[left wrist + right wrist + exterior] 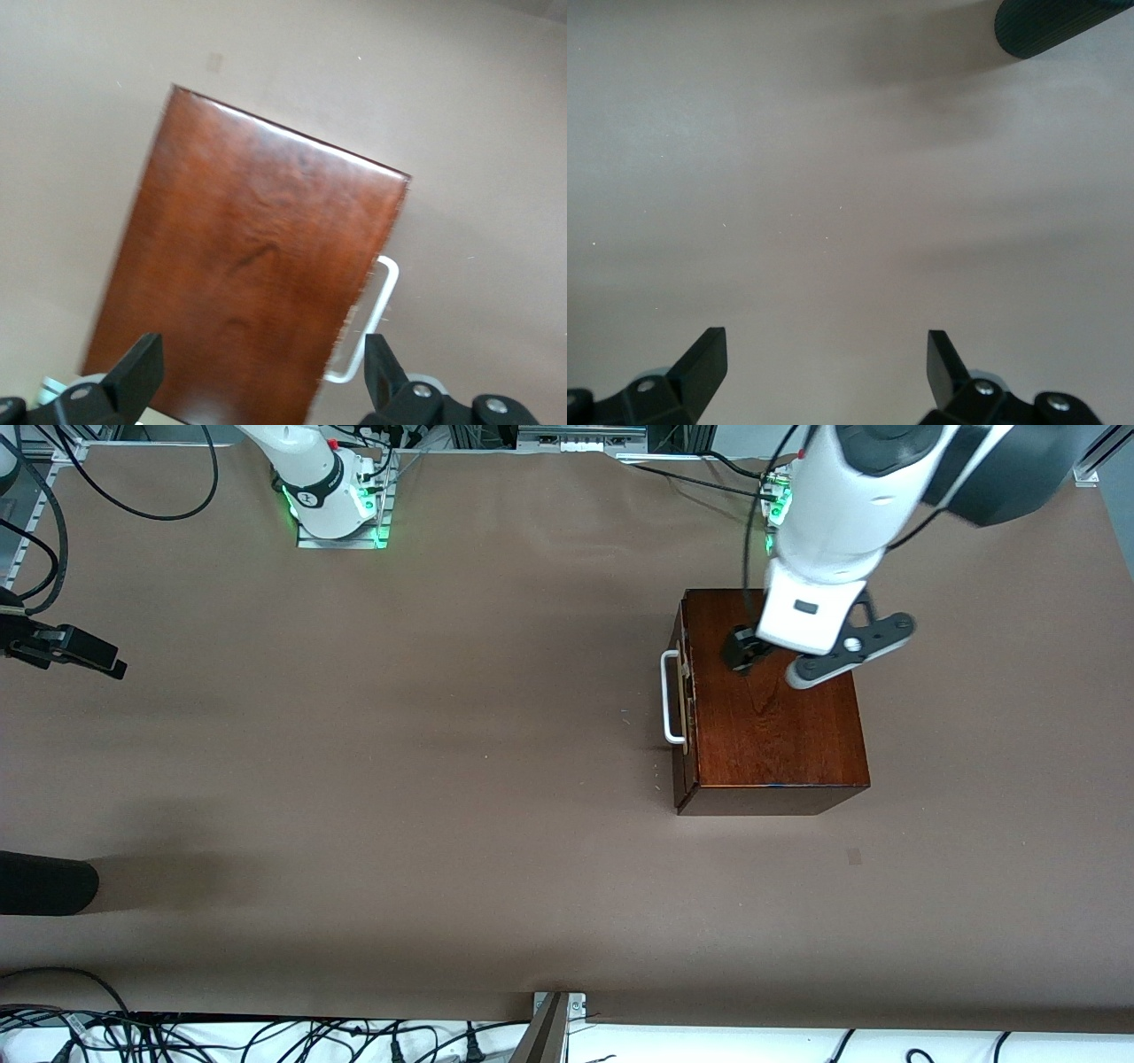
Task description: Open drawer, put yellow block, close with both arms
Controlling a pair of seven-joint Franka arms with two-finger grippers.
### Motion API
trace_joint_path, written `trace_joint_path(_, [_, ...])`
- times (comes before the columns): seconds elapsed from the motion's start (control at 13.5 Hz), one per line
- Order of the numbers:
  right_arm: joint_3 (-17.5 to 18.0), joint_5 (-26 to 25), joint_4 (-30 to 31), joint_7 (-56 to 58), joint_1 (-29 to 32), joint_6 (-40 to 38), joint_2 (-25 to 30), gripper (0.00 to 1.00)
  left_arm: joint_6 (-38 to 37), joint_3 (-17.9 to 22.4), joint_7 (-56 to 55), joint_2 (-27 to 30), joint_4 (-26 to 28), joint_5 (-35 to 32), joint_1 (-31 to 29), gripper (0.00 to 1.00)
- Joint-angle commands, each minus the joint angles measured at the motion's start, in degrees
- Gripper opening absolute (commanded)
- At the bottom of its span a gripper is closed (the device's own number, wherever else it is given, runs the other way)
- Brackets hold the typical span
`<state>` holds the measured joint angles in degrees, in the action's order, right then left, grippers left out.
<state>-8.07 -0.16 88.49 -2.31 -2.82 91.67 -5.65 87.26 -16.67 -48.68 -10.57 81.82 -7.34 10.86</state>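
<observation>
We see the left gripper [257,376] with jaws wide apart over the wooden box [769,701], whose drawer [683,691] is closed. The right gripper [824,367] waits, also spread, above bare table [399,779].

The left arm [842,505] is a glossy white tube-shaped shell with a dark grey rounded joint cap and a flat white wrist block carrying a small dark rectangular mark. A black cable runs down beside it. Its black two-finger left end effector [257,376] has wedge-shaped matte fingers [137,367], spread wide, fixed on brackets with silver screw heads.

The right arm's [314,478] white round base sits on a silver plate, ringed by a black band and glowing green lights, with black cables looping near it. The right end effector [824,372] matches: black angular fingers [704,363] set apart, small silver screws on the mounts.
</observation>
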Motion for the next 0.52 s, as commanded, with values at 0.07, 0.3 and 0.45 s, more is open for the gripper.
trace_joint_path(0.07, [0.07, -0.1, -1.21, -0.85, 0.27, -0.79, 0.29, 1.0, -1.74, 9.87, 18.13, 5.29, 1.94, 6.1, -0.13, 1.0])
trace_joint_path(0.3, [-0.02, -0.1, -1.3, -0.68, 0.27, -0.88, 0.38, 1.0, -1.22, 17.26, 30.54, 7.57, 5.53, 9.18, -0.13, 1.0])
trace_joint_path(0.45, [-0.02, -0.01, -1.3, -0.67, 0.27, -0.88, 0.38, 1.0, 1.32, 19.82, 34.6, 10.46, 10.18, 9.54, -0.05, 1.0])
